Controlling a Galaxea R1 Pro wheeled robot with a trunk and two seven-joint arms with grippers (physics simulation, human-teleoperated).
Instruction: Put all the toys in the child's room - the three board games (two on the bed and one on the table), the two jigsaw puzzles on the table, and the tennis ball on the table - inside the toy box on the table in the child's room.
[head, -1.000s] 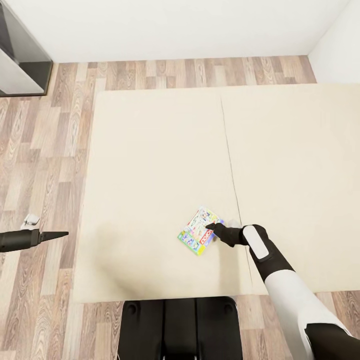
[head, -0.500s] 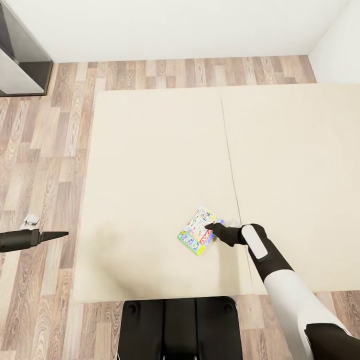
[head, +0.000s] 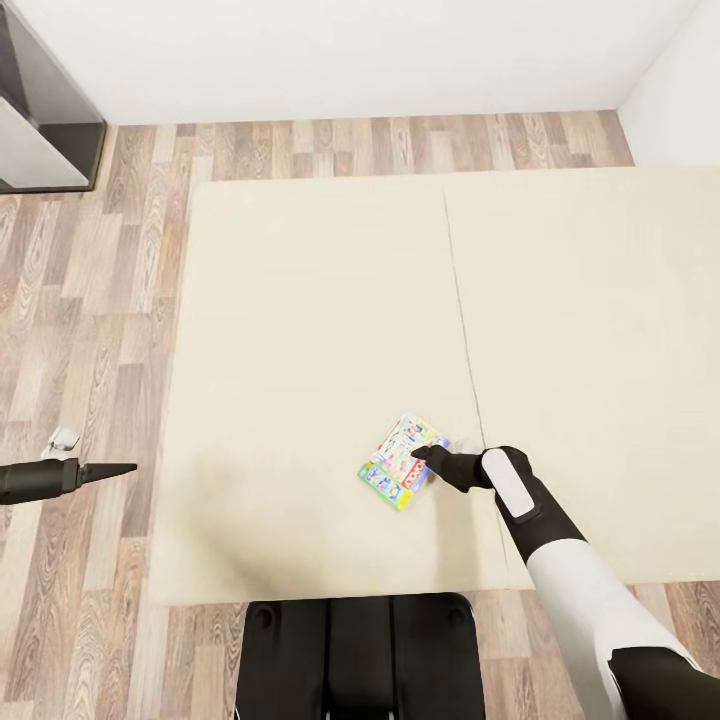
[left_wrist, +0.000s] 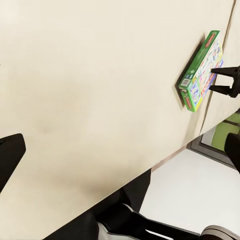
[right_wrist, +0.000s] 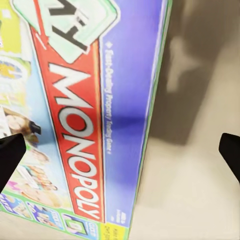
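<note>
One board game (head: 398, 462), a green-edged cartoon-covered Monopoly box, lies flat on the beige bed (head: 320, 300) near its front edge. My right gripper (head: 418, 460) is open at the box's right edge. In the left wrist view its two fingertips (left_wrist: 222, 72) stand apart on either side of that edge of the game (left_wrist: 200, 70). The right wrist view looks down on the cover (right_wrist: 85, 125), with the mattress (right_wrist: 200, 190) beside it. My left gripper (head: 128, 467) hangs over the wood floor left of the bed, open and holding nothing.
Wood-plank floor (head: 90, 300) runs along the bed's left and far sides. A dark cabinet (head: 40, 120) stands at the back left, and a white wall behind. A small white object (head: 62, 438) lies on the floor by my left arm. My base (head: 360, 650) touches the bed's front.
The game box has shifted very slightly to the right at the right gripper's fingertips. The left arm has not moved.
</note>
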